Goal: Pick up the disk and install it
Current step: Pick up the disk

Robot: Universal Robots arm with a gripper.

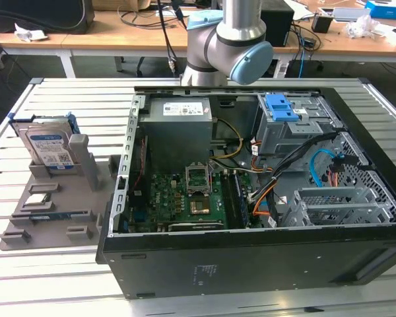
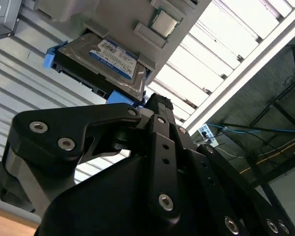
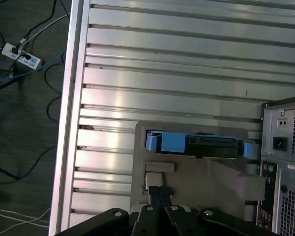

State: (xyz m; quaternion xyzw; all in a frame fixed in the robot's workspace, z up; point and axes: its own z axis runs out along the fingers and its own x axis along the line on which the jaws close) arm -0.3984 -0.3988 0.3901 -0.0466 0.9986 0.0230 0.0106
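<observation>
The disk [image 1: 49,142] is a silver drive with a white-and-blue label in a blue carrier. It stands on edge in a slot of the grey holder [image 1: 59,198], at the exterior view's left of the open computer case [image 1: 251,257]. In both wrist views the disk [image 2: 113,59] [image 3: 196,145] lies ahead of my gripper [image 2: 155,103] [image 3: 157,191]. The gripper hangs above the holder [image 3: 196,177], apart from the disk. Its black fingers are closed together with nothing between them.
The case lies open on a slatted metal table [image 1: 66,99], with a grey power-supply box [image 1: 178,125], a motherboard [image 1: 185,198] and a drive cage with a blue latch [image 1: 280,109]. The case's rear panel [image 3: 285,162] is close beside the holder. The table edge [image 3: 69,123] drops to a floor with cables.
</observation>
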